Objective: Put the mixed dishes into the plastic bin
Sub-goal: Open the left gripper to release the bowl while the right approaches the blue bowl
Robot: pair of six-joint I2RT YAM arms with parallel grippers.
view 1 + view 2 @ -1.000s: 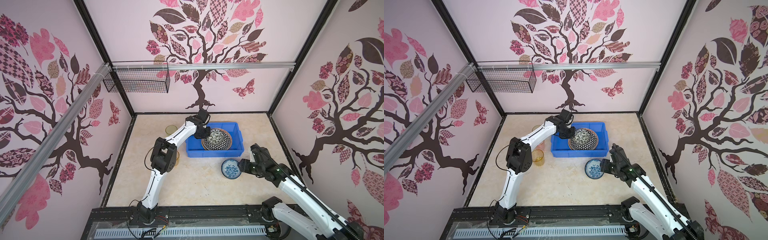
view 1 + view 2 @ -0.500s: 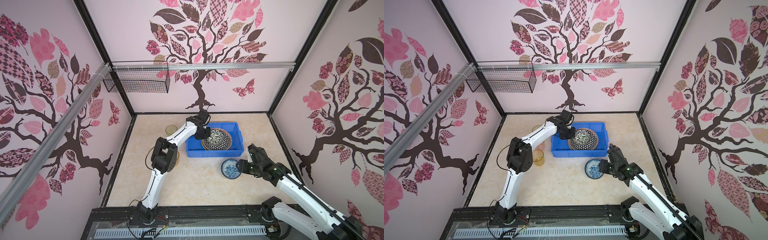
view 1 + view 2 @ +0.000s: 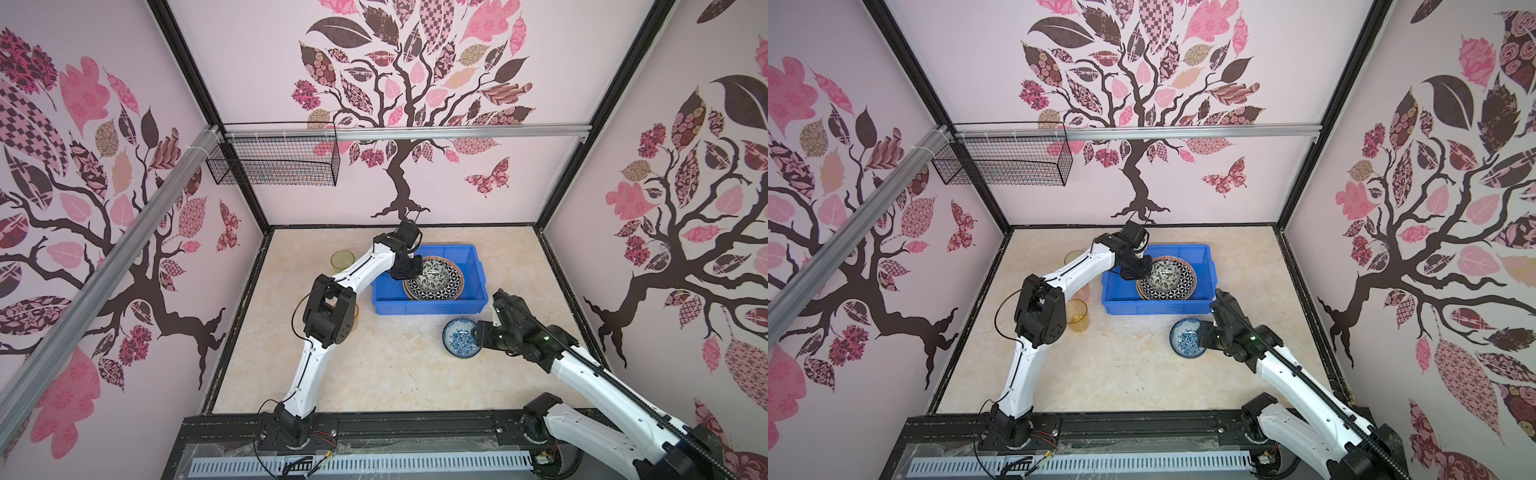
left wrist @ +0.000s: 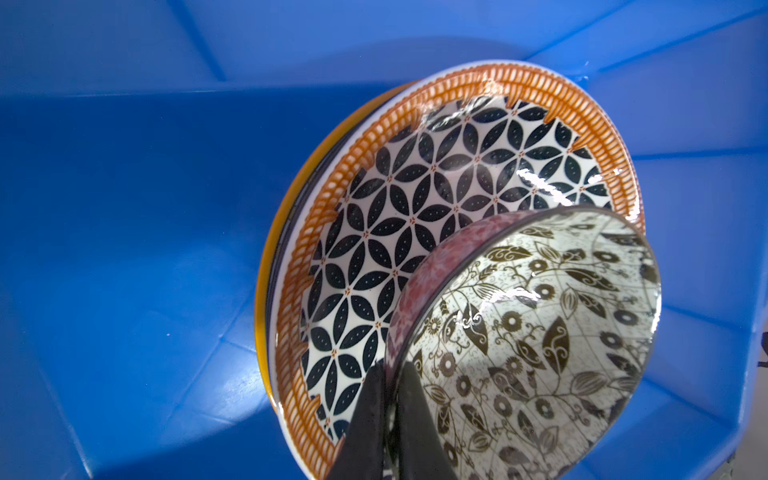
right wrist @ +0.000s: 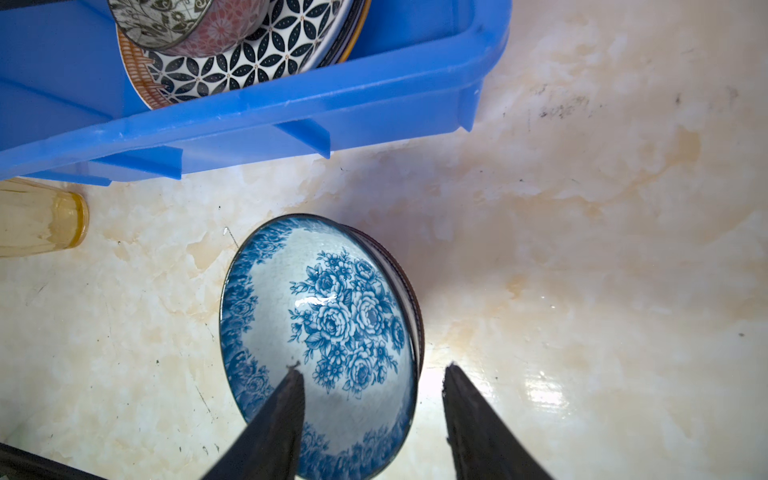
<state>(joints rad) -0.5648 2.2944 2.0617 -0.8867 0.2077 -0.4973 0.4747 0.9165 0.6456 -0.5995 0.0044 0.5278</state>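
Two bowls in play, one per arm.

In the bin: the floral bowl (image 4: 540,332) sits mouth-up on the geometric plate (image 4: 415,199), inside the blue bin (image 4: 124,208). The left gripper (image 4: 390,374) is pinching its rim, one finger inside and one outside, with the bowl wall between them. Can't tell if the bowl rests flat or is tipped. The plate lies flat, face up. More plate edges (image 4: 266,291) are stacked under it, one yellow and one dark, with their patterns hidden.

The bin's long axis runs left-right in both top views (image 3: 428,309) (image 3: 1158,307), parallel to the back wall (image 3: 457,183), open side up.

Outside the bin: the blue bowl (image 5: 324,324) sits mouth-up on the table (image 5: 582,208), just in front of the bin's near wall, toward its right corner. The right gripper (image 5: 372,370) is spread and straddles the rim, one finger over the inside, the other outside. No clear contact. In both top views it covers the bowl's right edge (image 3: 459,340) (image 3: 1185,341).

Left of the bin:
- The green tumbler (image 3: 342,261) is upright, toward the back.
- The amber tumbler (image 3: 1077,316) is upright, right beside the left arm (image 3: 1038,309). The right wrist view cuts it off at the frame edge.
- The pink tumbler (image 3: 1084,291) barely shows behind that arm.
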